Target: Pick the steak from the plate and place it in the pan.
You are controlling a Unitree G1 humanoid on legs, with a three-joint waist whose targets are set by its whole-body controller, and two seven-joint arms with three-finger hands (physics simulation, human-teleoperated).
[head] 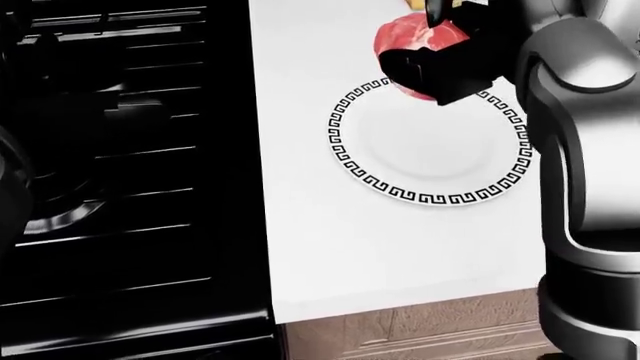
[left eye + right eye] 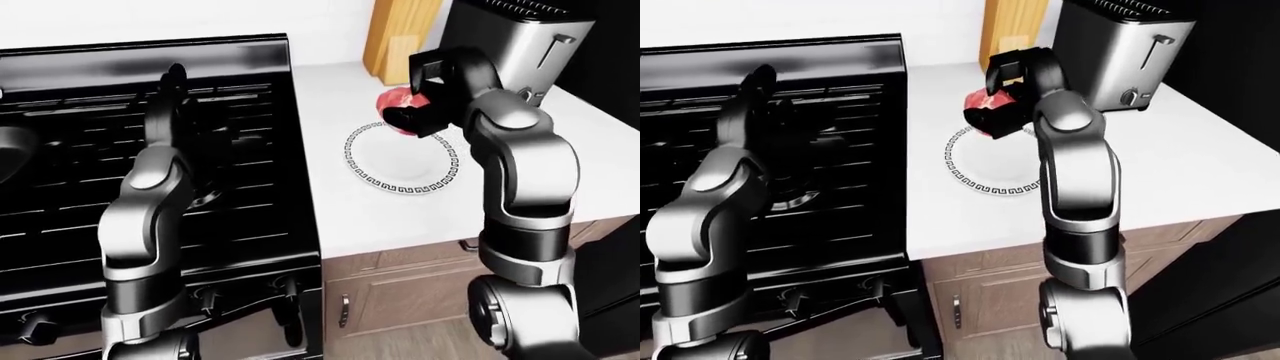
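Head view: my right hand [image 1: 432,64] clamped round steak [image 1: 405,37], red marbled lump, axis unclear, above white round plate [image 1: 430,196], black key-pattern rim. My left hand [image 2: 172,84] fingers straight, empty.

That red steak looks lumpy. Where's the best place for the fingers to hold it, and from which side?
Across its thick middle, coming from above and the right of the head view. The steak is a rounded chunk, so opposing fingers can wrap it there. The right hand grips it that way, lifted clear of the plate.
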